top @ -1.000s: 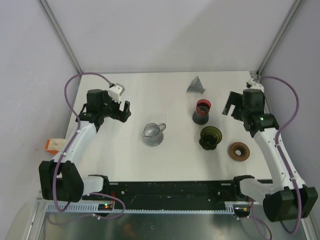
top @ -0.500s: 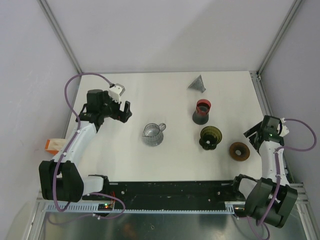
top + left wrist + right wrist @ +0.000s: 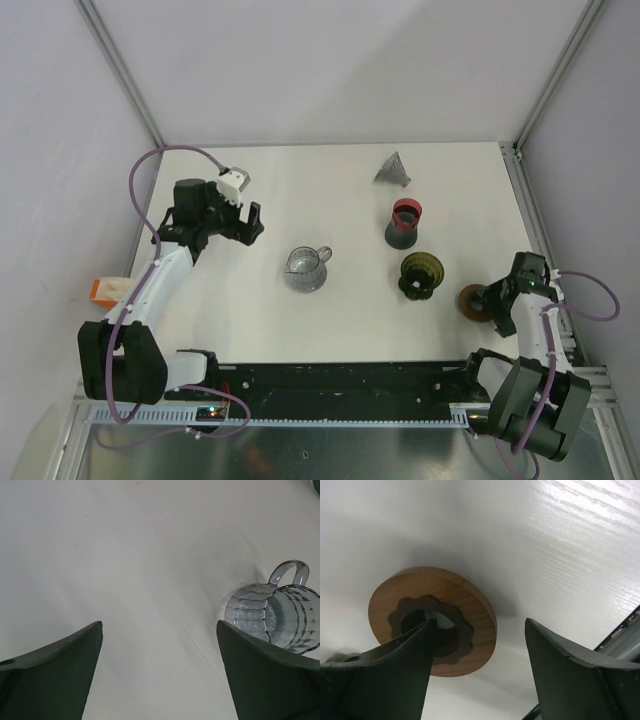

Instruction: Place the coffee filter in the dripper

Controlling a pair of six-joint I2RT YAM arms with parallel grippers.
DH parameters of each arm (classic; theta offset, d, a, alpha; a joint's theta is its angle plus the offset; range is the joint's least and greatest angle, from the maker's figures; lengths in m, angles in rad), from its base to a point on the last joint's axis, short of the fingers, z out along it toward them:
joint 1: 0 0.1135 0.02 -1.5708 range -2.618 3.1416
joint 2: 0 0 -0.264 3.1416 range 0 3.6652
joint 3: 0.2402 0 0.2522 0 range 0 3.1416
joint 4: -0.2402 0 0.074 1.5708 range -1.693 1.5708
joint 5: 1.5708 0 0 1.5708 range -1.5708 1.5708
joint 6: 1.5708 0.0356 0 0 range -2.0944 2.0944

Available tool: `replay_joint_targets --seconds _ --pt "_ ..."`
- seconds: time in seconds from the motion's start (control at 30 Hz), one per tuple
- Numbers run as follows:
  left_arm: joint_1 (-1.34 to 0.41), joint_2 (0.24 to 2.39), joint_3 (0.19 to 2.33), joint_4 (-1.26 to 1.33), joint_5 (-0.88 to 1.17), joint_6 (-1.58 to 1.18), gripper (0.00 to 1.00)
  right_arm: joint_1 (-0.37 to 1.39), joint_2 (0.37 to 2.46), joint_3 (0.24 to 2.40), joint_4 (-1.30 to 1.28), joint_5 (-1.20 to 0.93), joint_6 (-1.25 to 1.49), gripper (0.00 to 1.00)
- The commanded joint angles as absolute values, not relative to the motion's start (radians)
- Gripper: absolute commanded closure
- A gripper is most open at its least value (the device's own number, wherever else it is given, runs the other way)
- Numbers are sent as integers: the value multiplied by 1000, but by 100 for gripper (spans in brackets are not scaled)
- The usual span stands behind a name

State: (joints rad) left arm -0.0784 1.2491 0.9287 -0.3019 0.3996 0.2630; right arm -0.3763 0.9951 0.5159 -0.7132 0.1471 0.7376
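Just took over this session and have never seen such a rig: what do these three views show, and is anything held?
Two robot arms stand at the near table edge, each with a two-finger gripper. The wide picture looks down from above and behind. The other two come from wrist cameras, and the dark wedges in them are that gripper's own fingers. On the white table are a glass pitcher, a grey cone-shaped filter at the back, a red-rimmed cup, a dark green cup and a wooden ring. The left gripper is open near the pitcher. The right gripper is open just above the ring. Neither holds anything.
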Motion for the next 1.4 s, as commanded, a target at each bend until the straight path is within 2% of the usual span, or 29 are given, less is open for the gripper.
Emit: replay_joint_targets --seconds 0.0,0.27,0.33,0.43,0.5,0.57,0.77,1.0,1.1,1.23,1.37 --pt "-84 1232 928 -292 407 270 0 -370 980 489 -697 141 804 25" --pt "-84 1235 934 -299 394 271 0 -371 1074 480 -592 133 752 31" --pt "-84 1236 936 -302 391 272 0 -376 1084 480 -580 139 740 41" --pt "-84 1237 937 -304 387 272 0 -386 1063 480 -560 130 722 76" --pt "-84 1239 938 -306 386 273 0 -396 1035 480 -543 116 707 92" --pt "-84 1240 939 -307 386 273 0 -409 1006 482 -528 106 697 98" --pt "-84 1241 941 -311 380 274 0 -418 921 545 -509 115 670 100" --pt "-84 1235 943 -317 360 282 0 -343 901 815 -523 179 564 100" --pt "-84 1229 945 -322 347 286 0 -214 945 972 -551 234 495 100" --pt "-84 1216 951 -335 317 297 0 45 1043 1176 -578 293 393 100" --pt "-83 1205 967 -361 293 310 0 280 1183 1350 -601 189 290 100"
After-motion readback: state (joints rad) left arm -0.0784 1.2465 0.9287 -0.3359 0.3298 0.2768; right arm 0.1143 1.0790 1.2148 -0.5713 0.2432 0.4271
